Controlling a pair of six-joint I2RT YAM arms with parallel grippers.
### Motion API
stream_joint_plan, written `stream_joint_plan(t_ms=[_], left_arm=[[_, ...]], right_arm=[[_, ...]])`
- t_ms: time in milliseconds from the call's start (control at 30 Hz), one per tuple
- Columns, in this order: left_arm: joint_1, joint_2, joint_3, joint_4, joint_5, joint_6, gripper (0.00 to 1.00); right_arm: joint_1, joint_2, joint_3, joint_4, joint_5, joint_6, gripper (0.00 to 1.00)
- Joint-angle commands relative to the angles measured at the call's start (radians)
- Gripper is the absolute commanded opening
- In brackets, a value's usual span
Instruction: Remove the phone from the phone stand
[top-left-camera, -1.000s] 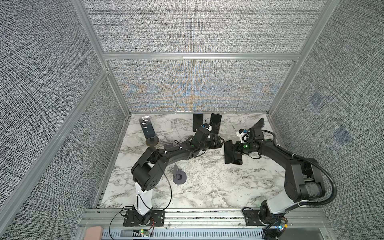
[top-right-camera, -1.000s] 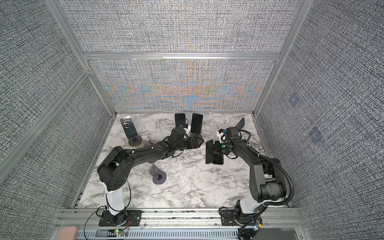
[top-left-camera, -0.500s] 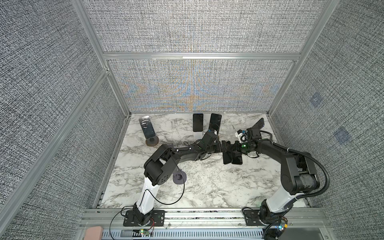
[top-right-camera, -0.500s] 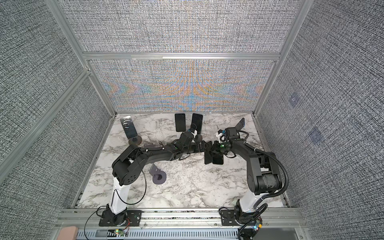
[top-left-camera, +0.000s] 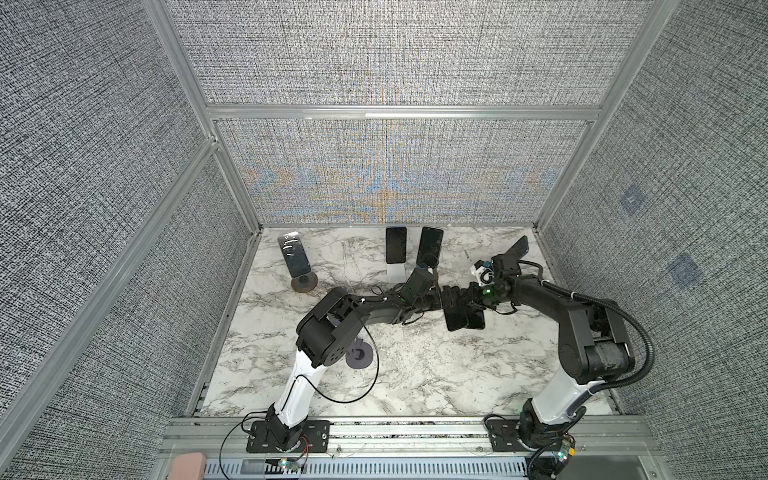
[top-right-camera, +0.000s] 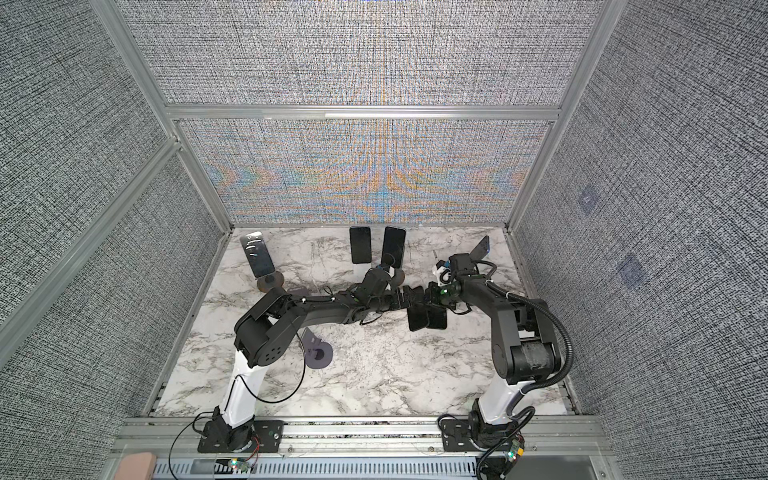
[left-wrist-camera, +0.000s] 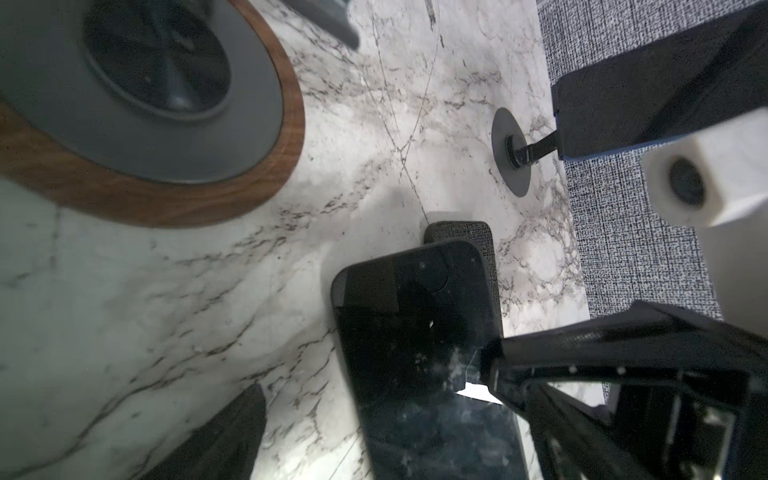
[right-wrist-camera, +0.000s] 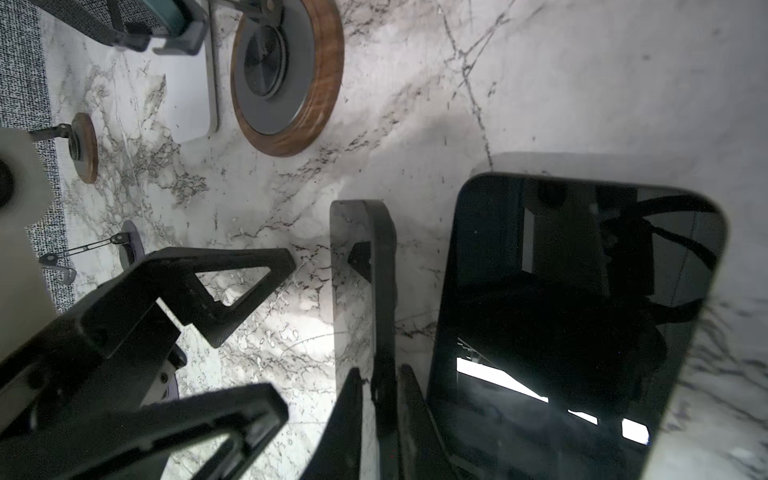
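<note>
My right pincer (right-wrist-camera: 379, 370) reaches to the middle of the marble table (top-left-camera: 415, 374). The phone (right-wrist-camera: 361, 282) is tilted between my two fingers there, clear of every stand. The jaws are narrow, one finger on each face of the phone. A sliver of marble shows between one finger and the phone, so I cannot tell whether they press it. Just beside it, on the side away from my other arm, a second phone (right-wrist-camera: 582, 291) lies flat on the marble, screen up, mirroring my arm. My left pincer (right-wrist-camera: 284, 328) faces the right one across the phone with jaws wide, holding nothing. Its fingertips are near the phone but apart from it. The grey round phone stand (top-left-camera: 359, 353) sits well apart, toward the front, close by my left arm. Other phones (top-left-camera: 395, 245) lean on stands along the back.
</note>
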Motion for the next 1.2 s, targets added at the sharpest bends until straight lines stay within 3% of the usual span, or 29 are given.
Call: stream_joint_plan(t_ms=[0, 467, 667, 900, 967, 1067, 1167], left_arm=[[-0.002, 0.005, -0.004, 0.032, -0.001, -0.006, 0.99], [-0.001, 0.006, -0.013, 0.047, -0.001, -0.012, 0.99], [-0.001, -0.029, -0.036, 0.033, -0.013, 0.009, 0.99], [-0.001, -0.055, -0.072, 0.052, -0.020, 0.009, 0.99], [-0.001, -0.067, -0.089, 0.059, -0.022, 0.007, 0.99], [-0.003, -0.080, -0.108, 0.063, -0.026, 0.005, 0.99], [-0.005, -0.089, -0.117, 0.061, -0.031, 0.006, 0.99]], right_arm=[[0.001, 0.003, -0.006, -0.008, 0.004, 0.015, 0.17], [0.003, -0.036, -0.081, 0.032, 0.018, 0.067, 0.22], [-0.008, -0.129, -0.081, -0.040, 0.193, 0.041, 0.29], [0.017, -0.090, 0.004, -0.053, 0.399, 0.080, 0.46], [0.025, -0.060, 0.035, -0.045, 0.423, 0.089, 0.46], [0.045, -0.007, 0.091, -0.037, 0.454, 0.092, 0.34], [0.056, 0.052, 0.143, -0.016, 0.464, 0.095, 0.32]])
